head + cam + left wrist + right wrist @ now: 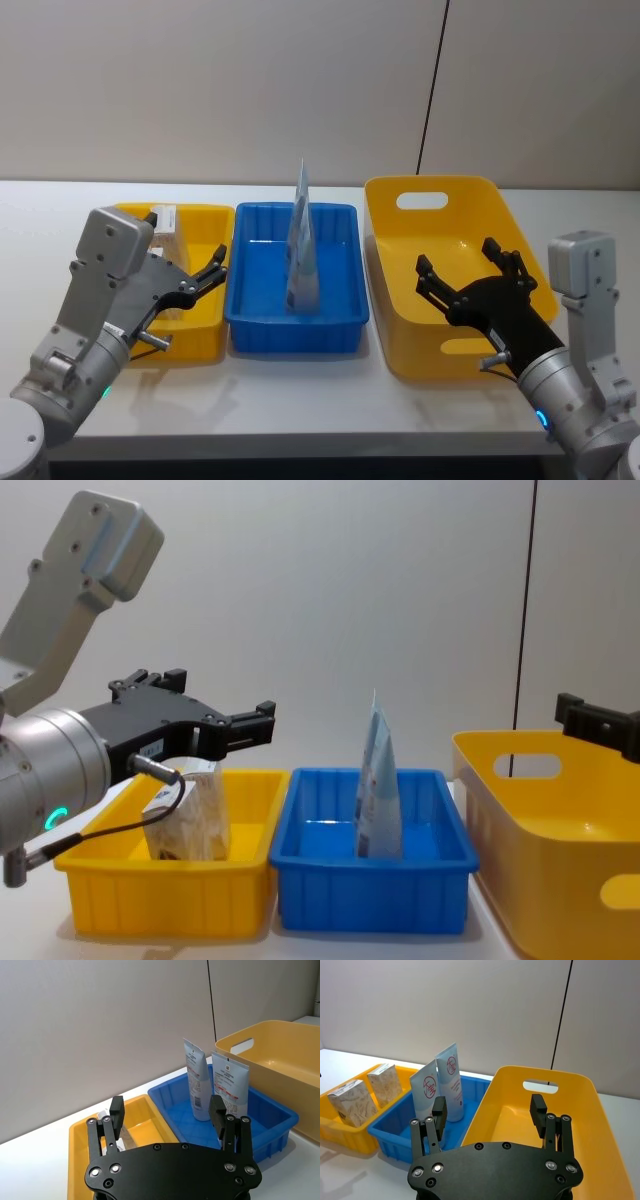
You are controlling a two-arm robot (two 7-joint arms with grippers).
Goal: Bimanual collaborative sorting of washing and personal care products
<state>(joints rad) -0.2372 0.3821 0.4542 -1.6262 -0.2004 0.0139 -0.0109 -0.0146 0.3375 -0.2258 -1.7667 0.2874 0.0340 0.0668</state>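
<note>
Two pale-blue tapered pouches (451, 1080) (427, 1092) stand upright in the blue tray (297, 331), also seen in the left wrist view (197, 1085) and chest view (378, 790). Two grey-white marbled packs (355, 1105) (385, 1085) stand in the small yellow tray (205, 213). My left gripper (192, 300) hovers open above that yellow tray, its fingers (117, 1106) empty. Over the large yellow basket (400, 330) my right gripper (457, 258) is open and holds nothing; the basket floor beneath it (510, 1115) is bare.
The three containers sit side by side on a white table (300, 400), with a plain wall behind. A dark vertical seam (432, 90) runs down the wall above the basket.
</note>
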